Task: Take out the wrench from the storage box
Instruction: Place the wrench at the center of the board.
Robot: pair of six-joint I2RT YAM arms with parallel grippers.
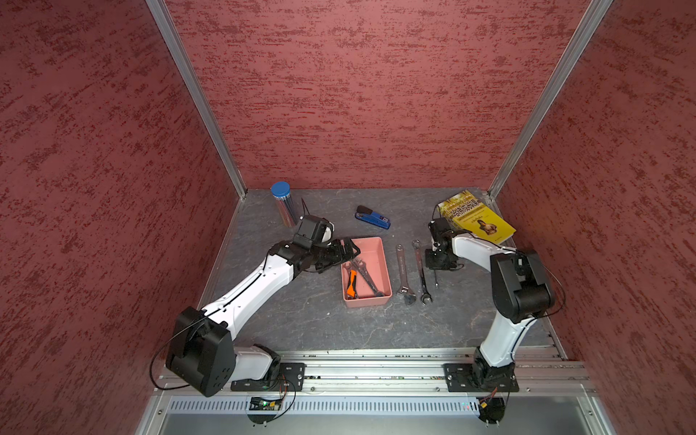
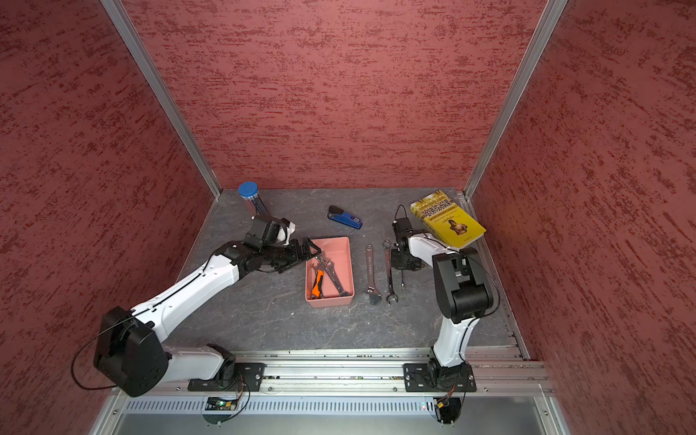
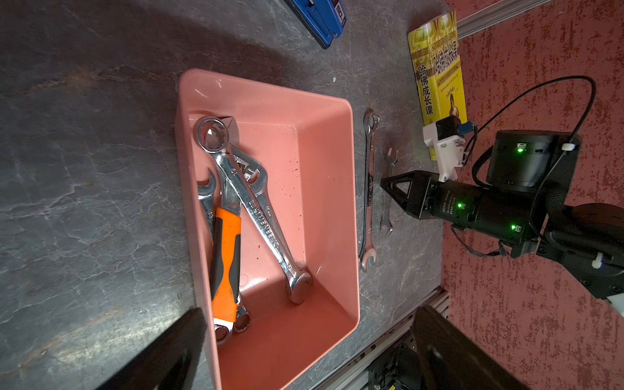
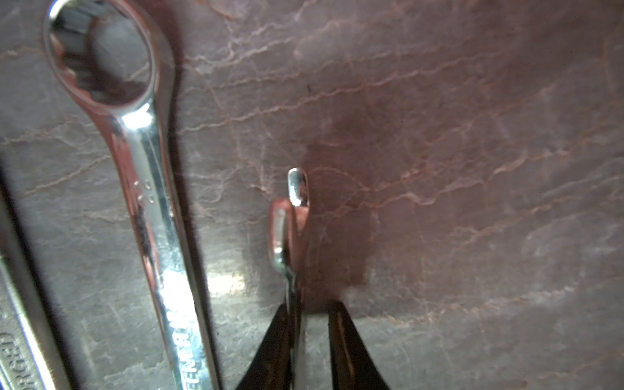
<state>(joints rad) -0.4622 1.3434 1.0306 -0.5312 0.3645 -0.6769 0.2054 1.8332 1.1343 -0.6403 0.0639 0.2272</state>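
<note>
The salmon-pink storage box (image 1: 371, 252) (image 2: 339, 248) (image 3: 304, 169) lies mid-table with several wrenches (image 1: 365, 277) (image 3: 256, 209) crossed in it, one with an orange handle (image 3: 226, 256). My left gripper (image 1: 352, 250) (image 2: 314, 250) (image 3: 307, 310) hovers open over the box's far left end, holding nothing. My right gripper (image 1: 437, 265) (image 4: 310, 307) points down at the table right of the box. Its jaws stand slightly apart around a small wrench (image 4: 287, 233) (image 1: 436, 278) that stands on edge against one finger, clear of the other.
An adjustable wrench (image 1: 403, 275) and a long combination wrench (image 1: 421, 271) (image 4: 145, 189) lie side by side on the table between box and right gripper. A yellow book (image 1: 476, 220), a blue stapler (image 1: 373, 217) and a blue-capped tube (image 1: 282, 203) sit at the back.
</note>
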